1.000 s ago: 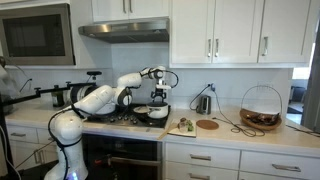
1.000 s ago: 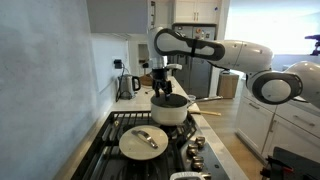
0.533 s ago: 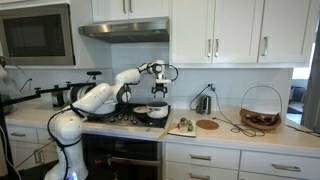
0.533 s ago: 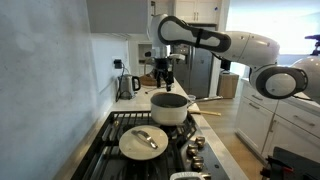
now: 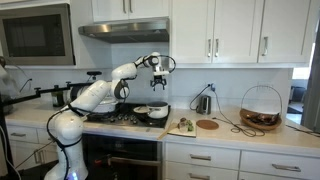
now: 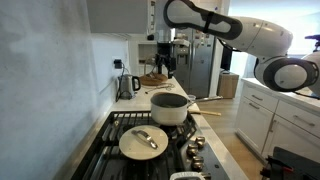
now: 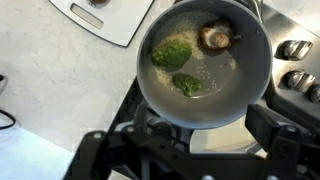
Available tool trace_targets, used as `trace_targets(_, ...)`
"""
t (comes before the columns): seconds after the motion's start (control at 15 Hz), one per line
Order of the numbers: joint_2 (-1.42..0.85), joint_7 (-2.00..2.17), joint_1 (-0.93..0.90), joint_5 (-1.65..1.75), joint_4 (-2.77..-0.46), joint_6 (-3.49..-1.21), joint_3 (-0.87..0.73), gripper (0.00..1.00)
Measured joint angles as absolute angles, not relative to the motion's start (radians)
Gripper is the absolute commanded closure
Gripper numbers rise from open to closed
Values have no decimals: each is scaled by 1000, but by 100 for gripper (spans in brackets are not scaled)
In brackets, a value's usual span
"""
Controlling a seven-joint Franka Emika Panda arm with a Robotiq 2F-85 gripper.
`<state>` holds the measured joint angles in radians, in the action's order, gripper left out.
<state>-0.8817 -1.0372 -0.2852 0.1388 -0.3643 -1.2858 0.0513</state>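
Round, smooth-walled white pot (image 7: 238, 88) stands on the stove (image 6: 112, 130). Inside it lie two knobbly green broccoli pieces (image 7: 172, 55) and a brown rounded piece (image 7: 214, 38). Hand (image 5: 157, 78) hovers well above the pot, fully spread, holding nothing.

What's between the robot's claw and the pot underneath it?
Nothing, just air. In an exterior view the open gripper hangs above the pot with a bare gap between them. The wrist view looks straight down into the pot.
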Motion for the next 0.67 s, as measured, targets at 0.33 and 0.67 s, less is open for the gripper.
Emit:
trace_targets(0.33,-818,-1032,-297,154,-364,-1285,39,0)
trace_targets(0.67,-809,-1032,-297,154,-366,-1284,36,0)
